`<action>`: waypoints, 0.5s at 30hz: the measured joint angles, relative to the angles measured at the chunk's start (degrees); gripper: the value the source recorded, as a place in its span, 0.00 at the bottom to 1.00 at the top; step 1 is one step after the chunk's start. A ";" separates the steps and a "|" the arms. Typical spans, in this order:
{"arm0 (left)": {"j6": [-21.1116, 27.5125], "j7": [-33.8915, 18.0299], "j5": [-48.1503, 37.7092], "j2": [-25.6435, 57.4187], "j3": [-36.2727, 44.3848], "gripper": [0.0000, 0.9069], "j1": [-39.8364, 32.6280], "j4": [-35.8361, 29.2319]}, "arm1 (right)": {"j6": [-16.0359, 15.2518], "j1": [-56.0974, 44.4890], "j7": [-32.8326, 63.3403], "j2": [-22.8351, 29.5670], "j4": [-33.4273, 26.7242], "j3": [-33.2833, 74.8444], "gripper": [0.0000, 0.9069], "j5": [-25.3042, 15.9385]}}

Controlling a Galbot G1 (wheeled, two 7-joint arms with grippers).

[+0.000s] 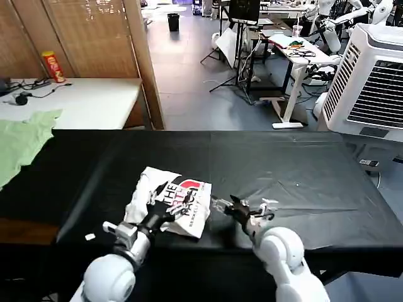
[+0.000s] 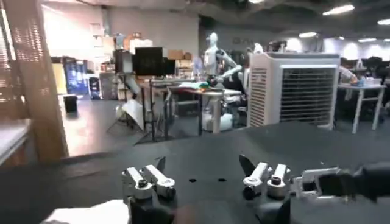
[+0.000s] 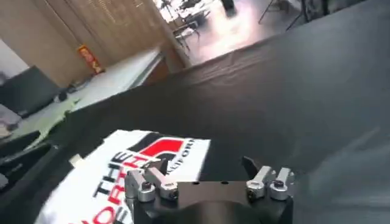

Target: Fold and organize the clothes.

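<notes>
Both pincers gape: left pincer (image 1: 160,202) over one folded T-shirt (image 1: 189,211), right pincer (image 1: 221,204) just right, on the counter (image 1: 302,170).

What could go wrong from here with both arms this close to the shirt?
1. The left end effector sits open over the white T-shirt; shutting here might pinch several layers and bunch the fold.
2. The right end effector is open just beside the shirt's edge, close to the left one; moving both inward risks contact between them.
3. The black table cover is wrinkled near the right arm, so a low approach could snag it.
</notes>
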 joint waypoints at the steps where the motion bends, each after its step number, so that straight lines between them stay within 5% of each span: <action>1: -0.06 -0.11 0.13 -0.14 -0.22 0.97 0.36 0.05 | 0.07 0.56 0.47 0.34 -0.85 -0.32 0.97 0.00; 4: -0.41 -0.55 0.29 -0.38 -0.91 0.97 1.09 0.14 | 0.29 2.50 1.63 1.52 -3.64 -1.31 0.97 -0.02; 10: -0.98 -1.21 0.17 -0.45 -2.43 0.97 2.55 -0.22 | 0.51 5.36 1.46 2.75 -8.00 -2.49 0.59 0.18; 13: -1.19 -1.32 0.18 -0.73 -3.04 0.97 3.20 -0.53 | 0.50 6.47 1.39 3.28 -9.54 -3.15 0.49 0.32; 15: -1.29 -1.42 0.22 -0.95 -3.42 0.97 3.62 -0.80 | 0.46 7.19 1.33 3.52 -10.47 -3.51 0.30 0.36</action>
